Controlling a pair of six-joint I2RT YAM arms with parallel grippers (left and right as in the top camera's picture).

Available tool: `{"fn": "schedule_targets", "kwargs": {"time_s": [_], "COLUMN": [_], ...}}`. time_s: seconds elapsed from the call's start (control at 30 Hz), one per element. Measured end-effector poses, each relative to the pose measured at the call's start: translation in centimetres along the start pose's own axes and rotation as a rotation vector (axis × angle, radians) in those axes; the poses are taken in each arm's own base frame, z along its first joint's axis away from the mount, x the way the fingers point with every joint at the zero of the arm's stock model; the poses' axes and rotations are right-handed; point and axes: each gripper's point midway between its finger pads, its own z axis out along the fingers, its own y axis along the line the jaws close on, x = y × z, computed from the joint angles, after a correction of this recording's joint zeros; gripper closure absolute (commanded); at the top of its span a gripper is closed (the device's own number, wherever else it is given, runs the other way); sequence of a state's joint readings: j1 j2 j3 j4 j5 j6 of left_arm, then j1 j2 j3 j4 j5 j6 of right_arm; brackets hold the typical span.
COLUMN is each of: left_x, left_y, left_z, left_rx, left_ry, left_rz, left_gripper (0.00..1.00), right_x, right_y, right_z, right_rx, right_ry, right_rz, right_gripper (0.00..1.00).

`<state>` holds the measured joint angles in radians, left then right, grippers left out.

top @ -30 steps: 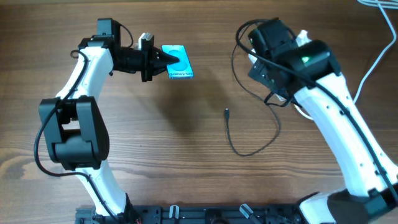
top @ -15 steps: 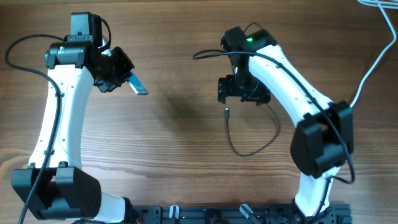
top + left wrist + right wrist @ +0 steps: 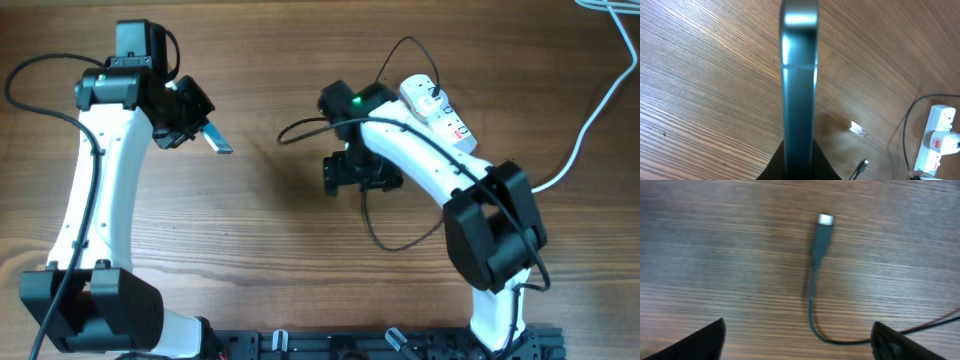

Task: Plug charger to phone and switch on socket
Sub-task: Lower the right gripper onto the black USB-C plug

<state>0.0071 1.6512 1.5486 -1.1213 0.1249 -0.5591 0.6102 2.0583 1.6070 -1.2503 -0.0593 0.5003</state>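
Observation:
My left gripper [image 3: 200, 128] is shut on the phone [image 3: 217, 139] and holds it tilted on edge above the table at the upper left. In the left wrist view the phone [image 3: 800, 85] shows edge-on as a turquoise bar between the fingers. The charger, a thin black cable [image 3: 395, 240], loops on the table at centre. Its plug [image 3: 822, 230] lies flat on the wood. My right gripper [image 3: 345, 173] hovers over the plug, open and empty, with its fingers [image 3: 800, 340] spread either side of the cable. The white socket [image 3: 440, 108] lies behind the right arm.
A thick white cord [image 3: 600, 85] runs off the table at the upper right. The socket [image 3: 940, 145] and the plug [image 3: 860, 169] also show at the lower right of the left wrist view. The arm bases stand along the front edge.
My left gripper tilted the phone on edge. My right arm swung left off the socket and came down over the charger plug.

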Motion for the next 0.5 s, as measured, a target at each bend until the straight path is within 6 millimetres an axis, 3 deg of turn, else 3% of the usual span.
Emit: {"fn": "schedule_targets", "kwargs": {"time_s": [0.17,0.27,0.37,0.43,0.5], "left_x": [0.4,0.4,0.4,0.4,0.4], "left_y": [-0.8,-0.7,-0.7,-0.7,-0.7], "left_z": [0.1,0.2,0.4,0.4,0.5], "left_rx": [0.01,0.009,0.005,0.005,0.004], "left_ry": [0.005,0.006,0.011,0.012,0.012], "left_rz": [0.021,0.02,0.019,0.019,0.019], "left_gripper": [0.96,0.96,0.96,0.96,0.96], "right_x": [-1.1,-1.0,-0.4,0.1,0.1], "right_y": [0.2,-0.1,-0.6,-1.0,-1.1], "right_z": [0.0,0.4,2.1,3.3,3.5], "right_rx": [0.017,0.024,0.038,0.046,0.046], "right_ry": [-0.056,-0.054,-0.032,-0.019,-0.02], "right_rz": [-0.034,-0.063,-0.076,-0.078,-0.082], "right_gripper": [0.02,0.18,0.23,0.36,0.36]}}
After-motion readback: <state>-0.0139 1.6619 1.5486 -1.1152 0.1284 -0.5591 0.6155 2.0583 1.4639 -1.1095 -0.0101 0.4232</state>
